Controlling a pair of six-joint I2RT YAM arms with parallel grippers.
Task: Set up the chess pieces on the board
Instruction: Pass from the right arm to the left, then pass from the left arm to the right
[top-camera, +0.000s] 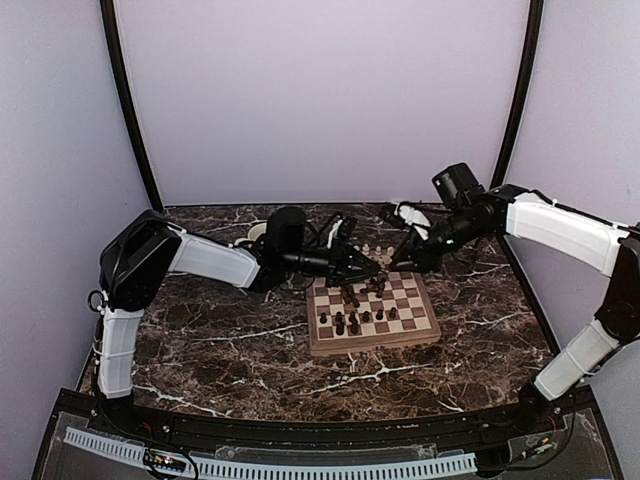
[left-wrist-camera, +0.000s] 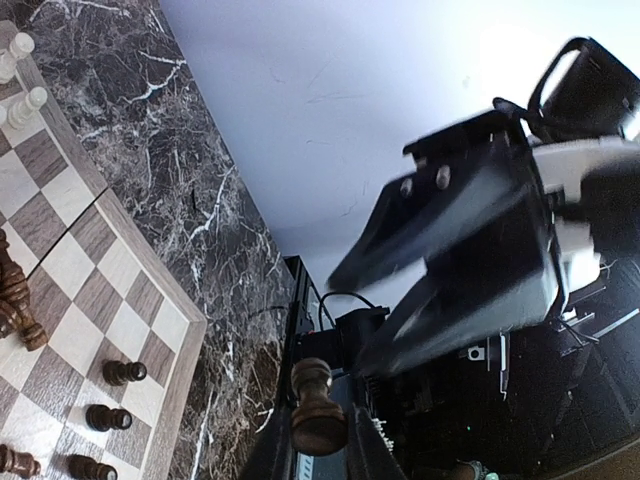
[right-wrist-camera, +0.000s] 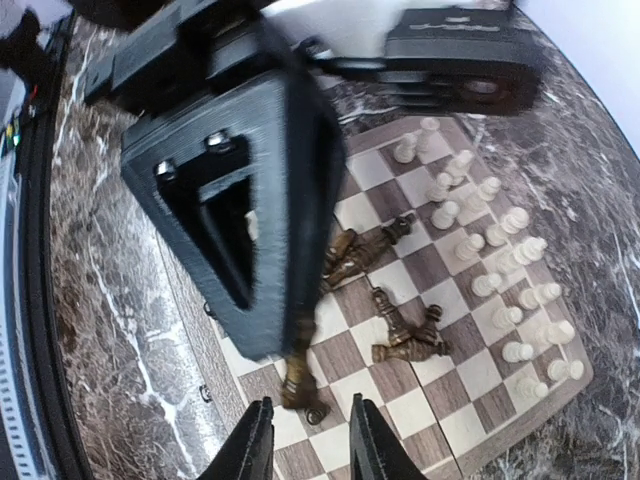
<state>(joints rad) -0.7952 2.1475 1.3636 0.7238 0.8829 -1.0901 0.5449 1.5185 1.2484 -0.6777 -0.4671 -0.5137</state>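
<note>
My left gripper (left-wrist-camera: 318, 440) pinches a dark piece (left-wrist-camera: 312, 385); the right gripper (right-wrist-camera: 310, 415) is spread. I must set this piece down upright.

One board (top-camera: 372, 345). Two grippers: left gripper (left-wrist-camera: 318, 445), right gripper (right-wrist-camera: 310, 440). Cream chess pieces (right-wrist-camera: 487, 285): about sixteen. Dark chess pieces (right-wrist-camera: 410, 347): one dark piece (left-wrist-camera: 318, 405) held aloft; remainder partly heaped, count indeterminate.

My left arm (top-camera: 210, 262) reaches rightward, elbow raised and forearm near level. My left hand (left-wrist-camera: 318, 435) is closed on a dark piece (left-wrist-camera: 318, 398). My right arm (top-camera: 558, 226) reaches leftward, elbow high. My right hand (right-wrist-camera: 310, 440) points downward, fingers (right-wrist-camera: 252, 445) parted with nothing between them. The two hands are close together, tip toward tip.
</note>
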